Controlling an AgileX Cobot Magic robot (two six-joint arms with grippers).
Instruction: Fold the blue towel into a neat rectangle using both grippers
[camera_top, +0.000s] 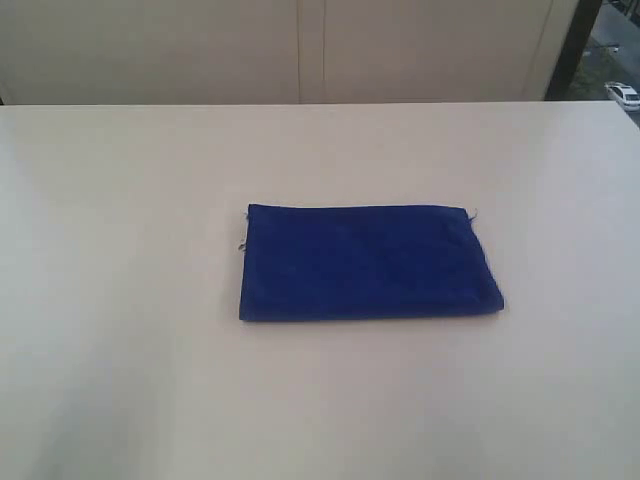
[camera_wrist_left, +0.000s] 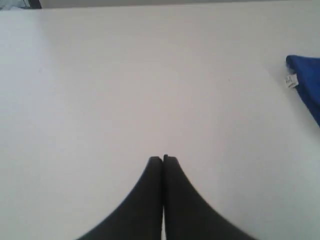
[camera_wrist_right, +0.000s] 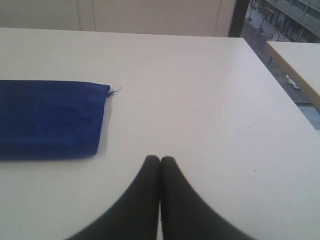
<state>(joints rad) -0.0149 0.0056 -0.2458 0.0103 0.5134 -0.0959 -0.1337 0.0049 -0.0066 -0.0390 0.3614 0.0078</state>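
left gripper (camera_wrist_left: 163, 159): fingers pressed together, empty, apart from the blue towel (camera_wrist_left: 309, 85).
right gripper (camera_wrist_right: 159, 159): pressed together, empty, near its short edge.
blue towel: lay flat mid-table (camera_top: 120, 300), a tidy rectangle.
progress: folding judged done; nothing evidently left.

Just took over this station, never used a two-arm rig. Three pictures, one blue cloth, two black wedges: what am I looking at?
It is a robot with two arms, each ending in a two-fingered gripper. The exterior view comes from a camera off the arms, looking over the white table; neither arm shows in it. The blue towel lies flat as a tidy rectangle. The other two pictures come from cameras on the wrists. The black wedges are the left gripper and the right gripper, each shut, holding nothing, clear of the towel. The left wrist view catches the towel's corner with its small white label.
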